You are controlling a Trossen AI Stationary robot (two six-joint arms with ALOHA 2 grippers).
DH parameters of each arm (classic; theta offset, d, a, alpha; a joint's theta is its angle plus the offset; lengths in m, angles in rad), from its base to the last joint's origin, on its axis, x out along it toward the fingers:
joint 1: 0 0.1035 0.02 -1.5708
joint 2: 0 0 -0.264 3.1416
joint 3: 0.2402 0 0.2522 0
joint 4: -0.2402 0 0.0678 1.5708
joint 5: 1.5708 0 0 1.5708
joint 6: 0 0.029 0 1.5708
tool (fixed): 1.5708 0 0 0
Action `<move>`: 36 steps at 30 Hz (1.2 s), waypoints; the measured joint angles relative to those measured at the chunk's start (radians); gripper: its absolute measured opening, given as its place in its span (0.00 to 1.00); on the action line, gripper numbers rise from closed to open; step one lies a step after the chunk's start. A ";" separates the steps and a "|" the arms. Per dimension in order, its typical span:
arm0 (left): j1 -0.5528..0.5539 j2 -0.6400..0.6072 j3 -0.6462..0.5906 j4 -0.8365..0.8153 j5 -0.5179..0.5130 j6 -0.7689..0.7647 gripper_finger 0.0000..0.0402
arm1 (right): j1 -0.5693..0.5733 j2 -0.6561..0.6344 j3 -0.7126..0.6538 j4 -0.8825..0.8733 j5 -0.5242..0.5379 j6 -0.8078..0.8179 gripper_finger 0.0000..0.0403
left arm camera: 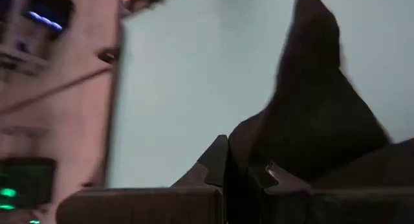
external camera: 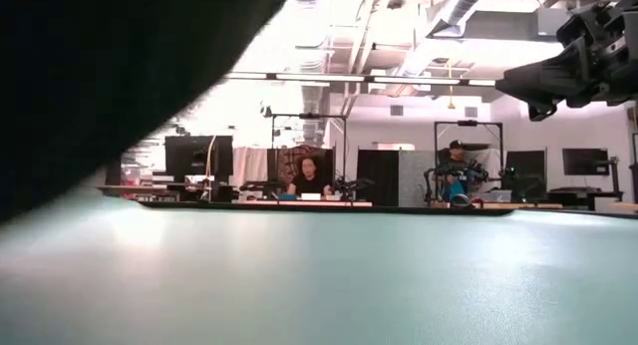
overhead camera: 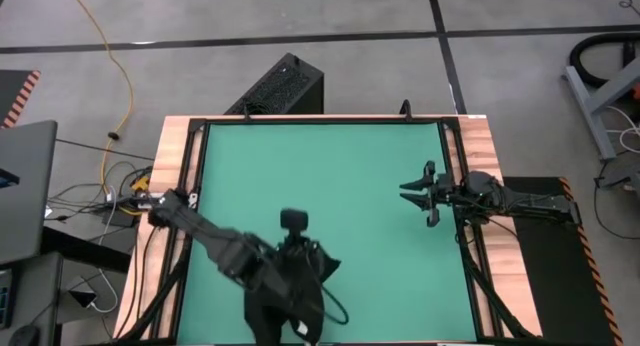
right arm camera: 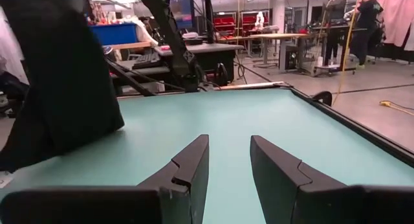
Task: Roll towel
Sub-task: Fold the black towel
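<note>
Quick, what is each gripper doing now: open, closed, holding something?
Left gripper: closed on the towel, lifted above the mat's near edge.
Right gripper: open, holding nothing, waiting at the mat's right side.

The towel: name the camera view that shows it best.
The high view: the towel hangs bunched from the shut left gripper, outline mostly in view. The low view gives a dark blur, the left wrist view a close fold, the right wrist view its hanging side.
</note>
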 joint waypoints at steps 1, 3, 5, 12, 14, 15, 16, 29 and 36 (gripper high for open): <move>0.014 -0.013 -0.001 0.017 -0.011 0.046 0.00 | 0.000 0.000 0.000 0.007 0.000 0.002 0.34; 0.048 -0.033 -0.001 0.084 -0.017 0.137 0.00 | 0.000 0.000 0.000 0.026 0.000 0.003 0.34; 0.087 -0.051 -0.001 0.179 0.005 0.232 0.00 | 0.003 0.000 0.000 0.055 0.000 0.003 0.34; 0.227 -0.084 -0.001 0.568 0.256 0.519 0.00 | 0.044 0.000 0.001 0.145 0.002 0.002 0.34; 0.268 -0.088 -0.001 0.644 0.356 0.547 0.00 | 0.058 0.000 0.001 0.147 0.002 0.002 0.34; 0.287 -0.089 -0.001 0.681 0.413 0.550 0.00 | 0.067 0.000 0.002 0.147 0.003 0.002 0.34; 0.305 -0.090 -0.001 0.715 0.475 0.549 0.00 | 0.078 0.000 0.002 0.148 0.002 0.001 0.34; 0.411 -0.158 0.037 0.655 0.691 0.495 0.00 | 0.302 0.022 0.004 0.064 0.094 -0.230 0.34; 0.447 -0.153 0.037 0.648 0.587 0.459 0.00 | 0.403 0.166 -0.008 0.040 0.308 -0.336 0.34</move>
